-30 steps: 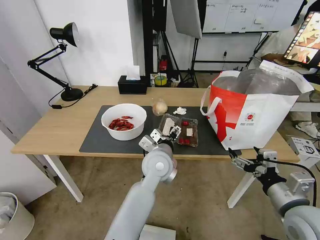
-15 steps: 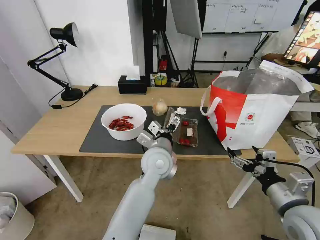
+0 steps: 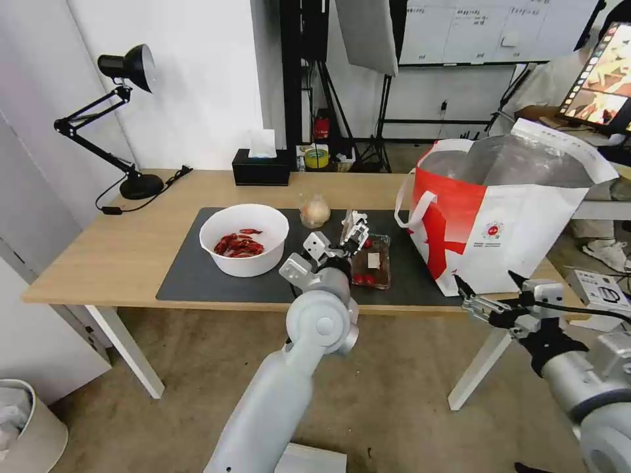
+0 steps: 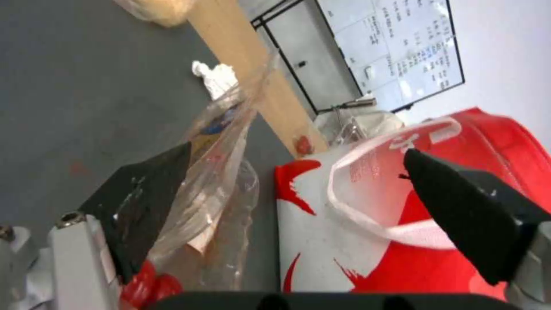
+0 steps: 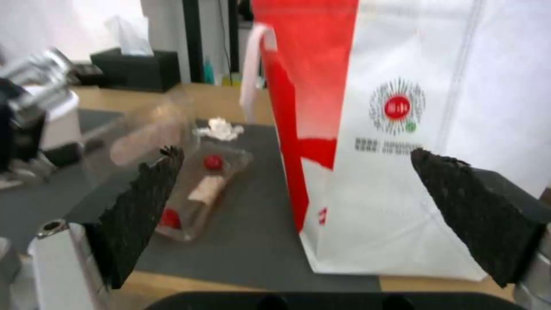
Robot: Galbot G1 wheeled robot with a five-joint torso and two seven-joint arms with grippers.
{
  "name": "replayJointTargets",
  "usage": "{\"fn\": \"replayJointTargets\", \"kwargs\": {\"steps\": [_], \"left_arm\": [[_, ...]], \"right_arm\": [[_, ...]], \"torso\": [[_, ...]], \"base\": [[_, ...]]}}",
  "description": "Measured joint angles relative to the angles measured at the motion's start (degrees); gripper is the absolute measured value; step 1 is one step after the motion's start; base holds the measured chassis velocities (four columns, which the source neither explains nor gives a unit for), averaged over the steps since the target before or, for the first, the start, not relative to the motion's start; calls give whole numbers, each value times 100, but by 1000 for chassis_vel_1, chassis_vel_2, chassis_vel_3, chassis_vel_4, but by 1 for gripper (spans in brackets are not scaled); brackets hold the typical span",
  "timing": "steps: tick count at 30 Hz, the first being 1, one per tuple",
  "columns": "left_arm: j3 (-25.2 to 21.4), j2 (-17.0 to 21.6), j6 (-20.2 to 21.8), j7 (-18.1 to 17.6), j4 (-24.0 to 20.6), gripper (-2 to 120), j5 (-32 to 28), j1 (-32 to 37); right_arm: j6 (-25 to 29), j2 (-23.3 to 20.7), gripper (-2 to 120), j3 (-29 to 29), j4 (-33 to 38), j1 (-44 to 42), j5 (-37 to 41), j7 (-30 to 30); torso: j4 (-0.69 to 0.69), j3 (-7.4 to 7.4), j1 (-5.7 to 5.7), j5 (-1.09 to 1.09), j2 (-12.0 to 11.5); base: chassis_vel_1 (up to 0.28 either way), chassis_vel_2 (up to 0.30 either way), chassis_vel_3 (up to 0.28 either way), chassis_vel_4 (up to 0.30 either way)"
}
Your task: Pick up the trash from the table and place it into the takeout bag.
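Note:
On the dark mat of the table stand a white bowl of red shells and a small clear bag with a beige lump. The clear two-part tray lies beside them. Its left half is tipped upright and leans against one finger of my left gripper, which is open. A crumpled tissue lies just beyond it. The takeout bag stands open at the table's right end. Before the table's front edge, below the bag, my right gripper hangs open and holds nothing.
A black desk lamp and a black tissue box stand along the table's back edge. A pale bin sits on the floor at the left. A small box lies on the floor at the right.
My left gripper has risen, and the tray's left half has gone from lying flat to standing upright against it. The right gripper has risen too.

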Motion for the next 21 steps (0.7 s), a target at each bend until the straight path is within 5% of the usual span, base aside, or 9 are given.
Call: {"fn": "replayJointTargets", "kwargs": {"steps": [17, 21], "left_arm": [[333, 0, 385, 46, -81, 100, 170, 123], [343, 77, 567, 100, 79, 100, 690, -6]], "right_arm": [[19, 291, 100, 66, 13, -197, 163, 89], [20, 328, 100, 63, 9, -246, 229, 126]], "torso": [[0, 0, 0, 0, 0], [-1, 0, 0, 0, 0]], "base": [[0, 0, 0, 0], [0, 0, 0, 0]]}}
